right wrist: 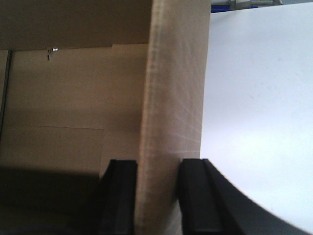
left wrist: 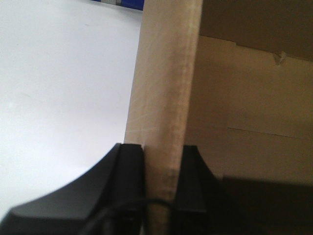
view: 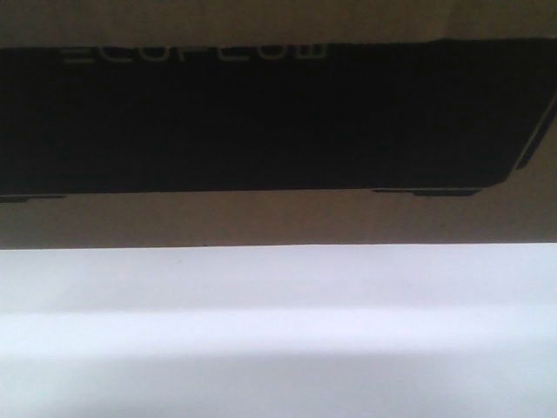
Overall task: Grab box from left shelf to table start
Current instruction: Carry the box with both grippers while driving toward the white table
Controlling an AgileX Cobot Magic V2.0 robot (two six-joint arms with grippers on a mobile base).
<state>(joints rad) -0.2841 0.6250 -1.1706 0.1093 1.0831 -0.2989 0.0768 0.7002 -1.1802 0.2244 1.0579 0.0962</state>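
the box [view: 278, 122] fills the top of the front view, its lower edge right at the white table [view: 278, 331]; whether it touches, i can't tell. the left claw [left wrist: 162, 161] pinches one cardboard wall of it, the right claw [right wrist: 157, 169] pinches another, with table beside each.
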